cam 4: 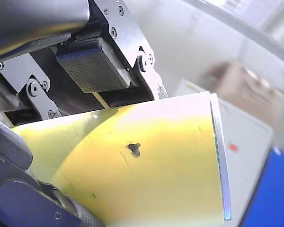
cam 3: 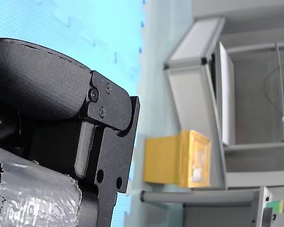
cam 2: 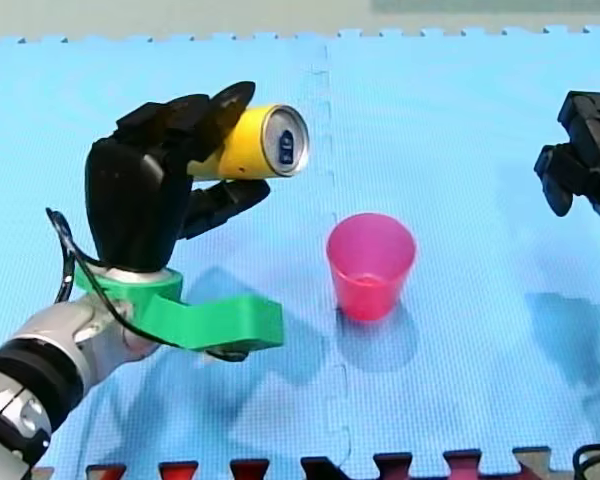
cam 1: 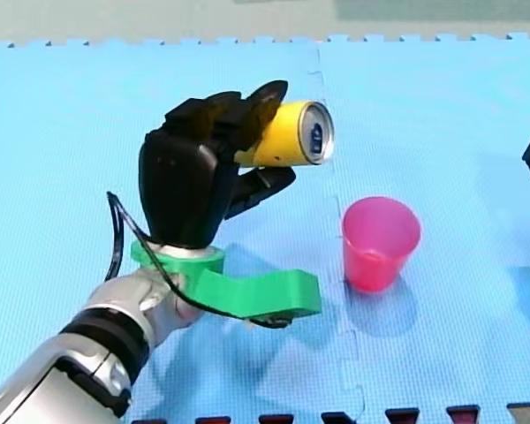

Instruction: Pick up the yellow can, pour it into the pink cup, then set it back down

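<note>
My left hand (cam 1: 247,146) is shut on the yellow can (cam 1: 293,134) and holds it on its side in the air, silver top facing right toward the pink cup (cam 1: 379,243). The can (cam 2: 264,141) is up and to the left of the cup (cam 2: 370,264), not over its mouth. The cup stands upright on the blue mat. The second wrist view shows the can's yellow wall (cam 4: 146,175) close up, pressed between black fingers (cam 4: 92,64), so it is the left hand's view. My right hand (cam 2: 580,160) hovers at the right edge, away from the cup.
Blue foam mat (cam 1: 442,115) covers the whole surface, with a seam running down past the cup. A green bracket (cam 1: 256,296) sticks out from my left wrist. The first wrist view looks past a black hand at grey shelving with a yellow box (cam 3: 177,158).
</note>
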Robot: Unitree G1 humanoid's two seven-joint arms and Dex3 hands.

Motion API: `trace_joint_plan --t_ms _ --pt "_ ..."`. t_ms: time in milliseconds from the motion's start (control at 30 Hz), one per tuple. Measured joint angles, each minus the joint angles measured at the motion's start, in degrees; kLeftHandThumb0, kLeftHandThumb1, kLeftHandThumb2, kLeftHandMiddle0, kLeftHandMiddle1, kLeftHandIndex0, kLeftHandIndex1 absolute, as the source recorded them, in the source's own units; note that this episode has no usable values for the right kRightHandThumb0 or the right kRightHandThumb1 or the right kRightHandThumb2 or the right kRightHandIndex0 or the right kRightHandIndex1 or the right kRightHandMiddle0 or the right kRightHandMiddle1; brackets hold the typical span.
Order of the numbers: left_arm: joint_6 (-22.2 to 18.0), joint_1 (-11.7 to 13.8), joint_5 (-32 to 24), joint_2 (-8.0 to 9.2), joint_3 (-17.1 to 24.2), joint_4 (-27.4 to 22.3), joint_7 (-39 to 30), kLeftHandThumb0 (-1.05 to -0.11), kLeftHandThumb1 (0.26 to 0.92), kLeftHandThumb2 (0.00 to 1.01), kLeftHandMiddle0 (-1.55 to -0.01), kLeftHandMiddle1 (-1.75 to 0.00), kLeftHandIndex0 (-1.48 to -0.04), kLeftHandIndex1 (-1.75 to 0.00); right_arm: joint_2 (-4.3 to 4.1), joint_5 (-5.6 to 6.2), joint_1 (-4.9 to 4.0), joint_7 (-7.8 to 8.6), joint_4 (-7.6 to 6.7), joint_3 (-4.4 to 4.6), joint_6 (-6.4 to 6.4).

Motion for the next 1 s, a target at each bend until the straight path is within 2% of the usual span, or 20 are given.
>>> trace_joint_plan --t_ms 167,367,633,1000 --pt "-1.2 1.4 -2.4 -0.84 2.4 0.1 0.4 -0.399 0.788 0.00 -1.32 -0.06 -1.21 0.00 -0.01 -0.01 0.00 -0.01 0.01 -0.01 0.01" --pt "-5.8 4.3 -8.8 -1.85 7.3 -0.4 -5.5 -0.397 0.790 0.00 -1.34 -0.05 -1.22 0.00 -0.04 0.01 -0.02 -0.02 0.04 -0.09 0.04" --pt "-13.6 7.7 -19.7 -3.99 13.4 -0.3 -20.9 -0.378 0.803 0.01 -1.30 -0.01 -1.18 0.00 0.08 -0.02 -0.01 0.01 0.04 -0.01 0.04" --pt "-16.2 11.7 -35.1 -7.42 21.4 -0.5 -42.7 -0.361 0.811 0.00 -1.29 0.00 -1.16 0.00 0.13 -0.02 -0.01 0.01 0.05 0.05 0.04"
